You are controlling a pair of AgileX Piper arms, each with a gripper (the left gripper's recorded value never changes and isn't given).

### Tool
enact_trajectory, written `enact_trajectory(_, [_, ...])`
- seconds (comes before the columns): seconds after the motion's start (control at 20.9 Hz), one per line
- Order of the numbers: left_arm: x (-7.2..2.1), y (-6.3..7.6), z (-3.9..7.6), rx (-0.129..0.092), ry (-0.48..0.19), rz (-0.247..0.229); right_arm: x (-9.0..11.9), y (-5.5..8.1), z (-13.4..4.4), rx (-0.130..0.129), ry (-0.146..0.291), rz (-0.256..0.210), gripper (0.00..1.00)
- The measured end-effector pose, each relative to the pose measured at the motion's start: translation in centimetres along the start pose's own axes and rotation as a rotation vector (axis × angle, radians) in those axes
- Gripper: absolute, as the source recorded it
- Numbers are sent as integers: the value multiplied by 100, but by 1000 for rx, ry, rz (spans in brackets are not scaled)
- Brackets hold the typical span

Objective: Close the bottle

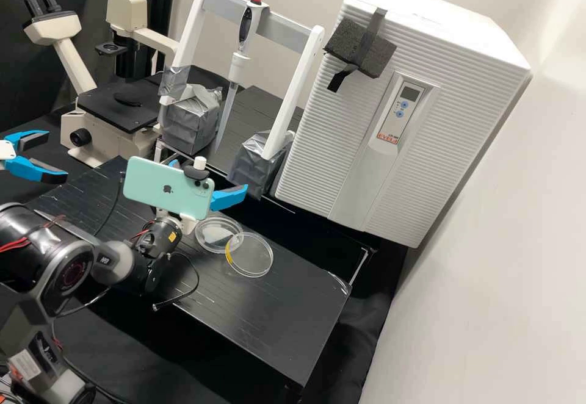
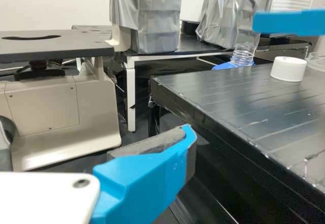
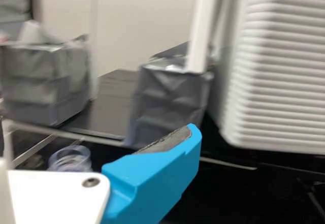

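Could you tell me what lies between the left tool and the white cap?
In the left wrist view, only bare bench top lies between left tool and white cap.

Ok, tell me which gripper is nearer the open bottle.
Right. The right gripper is at the bottle, which stands between its open fingers. The left gripper hangs off the bench's edge, beside the microscope, well apart from the bottle.

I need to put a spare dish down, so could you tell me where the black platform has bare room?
The platform is bare from the petri dishes to its near corner, and along the edge nearest the left gripper. Crowded around the right gripper, bottle and cap.
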Motion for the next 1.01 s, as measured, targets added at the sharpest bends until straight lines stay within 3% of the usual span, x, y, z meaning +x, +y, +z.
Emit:
enact_trajectory(0.14, [16, 21, -6, 5, -2, 7, -139, -100, -16, -16, 39, -78, 100])
enact_trajectory(0.29, [29, 27, 6, 8, -9, 9, -257, -137, -16, -30, 64, -122, 100])
enact_trajectory(0.62, [54, 36, 32, 14, -25, 11, -283, -148, -1, -11, 76, -125, 100])
enact_trajectory(0.77, [54, 36, 32, 14, -25, 11, -269, -189, 34, 15, 61, -145, 100])
enact_trajectory(1.01, [60, 44, 30, 15, -26, 13, -274, -265, 12, 21, 74, -177, 100])
